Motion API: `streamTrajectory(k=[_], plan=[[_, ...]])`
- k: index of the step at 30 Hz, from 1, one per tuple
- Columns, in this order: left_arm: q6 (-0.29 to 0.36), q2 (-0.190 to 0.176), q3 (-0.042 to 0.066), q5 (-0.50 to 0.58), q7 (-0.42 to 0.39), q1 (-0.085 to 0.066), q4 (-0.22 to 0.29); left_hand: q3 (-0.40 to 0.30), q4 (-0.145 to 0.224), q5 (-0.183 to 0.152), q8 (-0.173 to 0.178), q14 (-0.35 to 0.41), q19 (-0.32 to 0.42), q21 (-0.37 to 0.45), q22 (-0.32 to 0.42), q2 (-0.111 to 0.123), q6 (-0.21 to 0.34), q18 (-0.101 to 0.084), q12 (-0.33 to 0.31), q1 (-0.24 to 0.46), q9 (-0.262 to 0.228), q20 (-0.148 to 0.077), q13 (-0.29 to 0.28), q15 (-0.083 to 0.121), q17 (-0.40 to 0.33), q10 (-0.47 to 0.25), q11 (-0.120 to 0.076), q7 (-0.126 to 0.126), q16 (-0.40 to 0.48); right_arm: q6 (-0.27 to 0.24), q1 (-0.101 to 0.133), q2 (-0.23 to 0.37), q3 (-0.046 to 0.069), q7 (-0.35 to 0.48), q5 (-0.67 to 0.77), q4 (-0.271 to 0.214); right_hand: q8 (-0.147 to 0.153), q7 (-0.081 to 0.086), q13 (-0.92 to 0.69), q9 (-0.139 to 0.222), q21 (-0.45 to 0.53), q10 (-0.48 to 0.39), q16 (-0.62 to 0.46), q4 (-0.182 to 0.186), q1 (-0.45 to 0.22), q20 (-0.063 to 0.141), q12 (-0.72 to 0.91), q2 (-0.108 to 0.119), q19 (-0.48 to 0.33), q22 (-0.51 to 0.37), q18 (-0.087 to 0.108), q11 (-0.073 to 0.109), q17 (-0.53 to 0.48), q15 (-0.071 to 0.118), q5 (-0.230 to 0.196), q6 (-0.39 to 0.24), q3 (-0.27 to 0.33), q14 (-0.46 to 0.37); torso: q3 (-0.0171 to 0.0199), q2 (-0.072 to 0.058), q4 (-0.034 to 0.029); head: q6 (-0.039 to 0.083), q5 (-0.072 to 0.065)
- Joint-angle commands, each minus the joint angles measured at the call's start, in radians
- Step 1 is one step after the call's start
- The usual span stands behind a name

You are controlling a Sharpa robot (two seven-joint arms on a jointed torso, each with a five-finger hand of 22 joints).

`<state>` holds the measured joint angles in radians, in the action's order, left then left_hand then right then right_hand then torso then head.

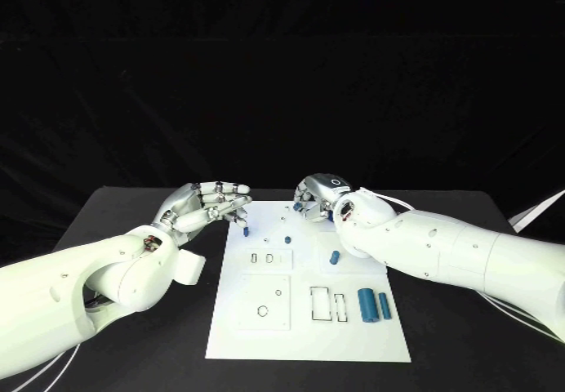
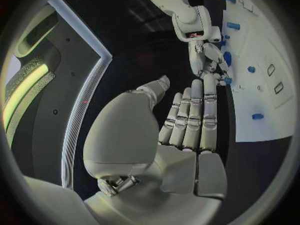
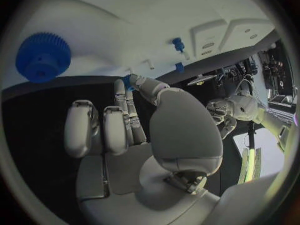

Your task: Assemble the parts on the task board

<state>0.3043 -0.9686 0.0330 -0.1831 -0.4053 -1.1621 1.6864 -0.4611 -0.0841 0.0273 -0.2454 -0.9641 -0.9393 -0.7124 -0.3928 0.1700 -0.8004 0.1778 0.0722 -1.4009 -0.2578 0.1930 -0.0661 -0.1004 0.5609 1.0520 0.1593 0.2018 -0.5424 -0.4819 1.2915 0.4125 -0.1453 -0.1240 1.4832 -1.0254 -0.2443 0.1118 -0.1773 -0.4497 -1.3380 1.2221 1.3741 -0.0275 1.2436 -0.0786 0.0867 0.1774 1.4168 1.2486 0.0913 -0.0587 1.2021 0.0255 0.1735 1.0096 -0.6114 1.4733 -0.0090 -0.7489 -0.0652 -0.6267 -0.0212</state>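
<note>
In the head view, nearest me is the near edge of the board (image 1: 309, 347), a white plate running away down the middle of the black table (image 1: 117, 204). At its near right two blue cylinders (image 1: 375, 305) lie side by side, next to a pair of narrow slots (image 1: 328, 303). Farther up, one small blue part (image 1: 335, 257) lies right of centre, and two blue pegs (image 1: 246, 231) (image 1: 287, 240) stand near the far left part of the board. My left hand (image 1: 210, 206) hovers just off the board's far left edge, fingers nearly straight and close together; I see nothing in them. My right hand (image 1: 316, 196) is over the far edge of the board, fingers bent down around something blue (image 1: 298, 207).

From my left wrist, my left hand (image 2: 187, 122) has its fingers straight and side by side, thumb apart, holding nothing. Beyond their tips my right hand (image 2: 209, 60) reaches down to the board (image 2: 265, 105), a blue bit (image 2: 228, 80) at its fingertips.

From my right wrist, my right hand (image 3: 134, 120) pinches a small blue part (image 3: 127, 81) between thumb and a fingertip, just over the board's (image 3: 125, 15) edge. A blue gear (image 3: 42, 56) sits on the board well apart, and two pegs (image 3: 179, 45) (image 3: 179, 67) stand beyond.
</note>
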Motion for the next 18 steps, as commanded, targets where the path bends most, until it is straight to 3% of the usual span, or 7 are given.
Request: streamTrajectory(k=[1,9,11,18], plan=[[-0.003,0.005,0.001,0.001,-0.001,-0.003,0.0,-0.033,0.007,0.022,0.012,0.01,0.024,-0.015,-0.015,-0.001,0.005,0.002,-0.007,0.021,-0.014,-0.007,-0.003,0.001,0.018,-0.016,0.006,0.021,-0.023,-0.005,0.0,-0.013,0.001,0.001,0.002,0.014,-0.089,-0.008,-0.025,-0.093,-0.017,0.033,0.016,0.005,-0.017,0.002,0.005,-0.046,0.015,0.015,-0.026,0.01,0.017,0.002,0.013,0.014,-0.021,0.034,-0.0006,-0.001,-0.0021,0.001,0.001],[-0.002,0.006,0.001,0.001,0.0,-0.017,0.004,-0.033,0.007,0.022,0.012,0.01,0.025,-0.016,-0.016,-0.002,0.005,0.002,-0.007,0.021,-0.014,-0.007,-0.004,0.0,0.018,-0.016,0.006,0.021,-0.023,-0.015,-0.001,-0.039,0.002,0.002,0.003,0.038,-0.089,-0.008,-0.025,-0.094,-0.017,0.032,0.016,0.005,-0.017,0.002,0.004,-0.045,0.015,0.015,-0.026,0.01,0.017,0.002,0.014,0.013,-0.021,0.034,-0.0026,-0.01,-0.0048,0.008,0.005],[-0.002,0.006,0.001,0.001,0.0,-0.021,0.005,-0.033,0.007,0.022,0.012,0.01,0.025,-0.016,-0.016,-0.002,0.005,0.002,-0.007,0.021,-0.014,-0.007,-0.004,0.0,0.018,-0.016,0.006,0.021,-0.023,-0.015,-0.002,-0.046,0.002,0.003,0.002,0.045,-0.089,-0.008,-0.025,-0.094,-0.017,0.032,0.016,0.005,-0.017,0.002,0.004,-0.045,0.015,0.015,-0.026,0.01,0.017,0.002,0.014,0.013,-0.021,0.034,-0.0035,-0.011,-0.0084,0.002,0.003],[-0.001,0.004,0.001,0.001,0.003,-0.028,0.007,-0.033,0.007,0.022,0.012,0.011,0.026,-0.017,-0.017,-0.002,0.005,0.002,-0.007,0.021,-0.014,-0.006,-0.004,0.0,0.018,-0.016,0.006,0.021,-0.024,-0.016,-0.005,-0.059,0.002,0.004,0.002,0.063,-0.089,-0.008,-0.025,-0.096,-0.018,0.031,0.017,0.005,-0.018,0.002,0.003,-0.045,0.016,0.016,-0.026,0.009,0.018,0.002,0.015,0.01,-0.022,0.034,-0.0069,-0.017,-0.0149,0.008,0.002]])
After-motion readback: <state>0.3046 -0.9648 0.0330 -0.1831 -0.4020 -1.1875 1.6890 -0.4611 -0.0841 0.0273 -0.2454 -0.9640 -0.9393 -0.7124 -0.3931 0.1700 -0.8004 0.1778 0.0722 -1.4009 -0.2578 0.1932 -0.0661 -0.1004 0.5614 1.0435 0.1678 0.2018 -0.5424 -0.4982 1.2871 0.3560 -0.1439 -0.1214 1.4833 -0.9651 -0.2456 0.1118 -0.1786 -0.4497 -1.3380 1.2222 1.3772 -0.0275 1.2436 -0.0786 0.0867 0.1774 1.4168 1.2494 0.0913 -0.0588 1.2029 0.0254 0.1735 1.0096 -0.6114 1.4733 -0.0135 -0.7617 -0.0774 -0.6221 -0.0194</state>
